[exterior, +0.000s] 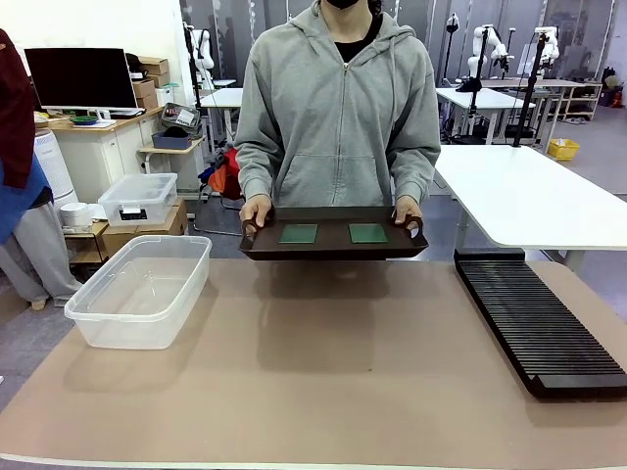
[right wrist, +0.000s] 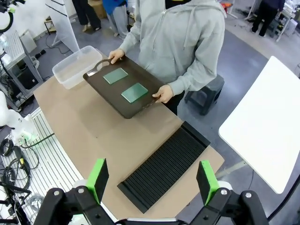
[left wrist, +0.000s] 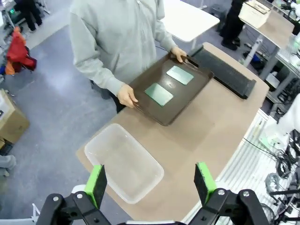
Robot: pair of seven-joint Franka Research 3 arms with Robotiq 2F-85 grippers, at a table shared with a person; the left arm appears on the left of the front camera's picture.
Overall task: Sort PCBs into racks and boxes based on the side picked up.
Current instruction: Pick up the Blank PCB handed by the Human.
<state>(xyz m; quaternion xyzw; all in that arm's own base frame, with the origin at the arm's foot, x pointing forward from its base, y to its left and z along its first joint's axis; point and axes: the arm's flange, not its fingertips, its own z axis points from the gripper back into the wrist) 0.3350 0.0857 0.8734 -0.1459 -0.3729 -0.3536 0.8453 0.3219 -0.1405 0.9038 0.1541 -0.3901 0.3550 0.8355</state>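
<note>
A person in a grey hoodie holds a dark brown handled tray point(exterior: 333, 250) just above the table's far edge, one hand on each end. Two green PCBs lie flat on it, one to the left point(exterior: 299, 233) and one to the right point(exterior: 368, 233); the same boards appear in the left wrist view point(left wrist: 159, 94) point(left wrist: 180, 75) and the right wrist view point(right wrist: 115, 75) point(right wrist: 134, 92). The black slotted rack point(exterior: 539, 323) lies at the right, the clear tub box point(exterior: 142, 289) at the left. My left gripper point(left wrist: 150, 183) and right gripper point(right wrist: 152, 180) hang high above the table, both open and holding nothing.
The brown table mat point(exterior: 323, 372) stretches between tub and rack. A smaller lidded clear box point(exterior: 137, 199) rests on cartons behind the table's left. A white table point(exterior: 529, 196) stands at the back right, and another person point(exterior: 20, 186) stands at the left edge.
</note>
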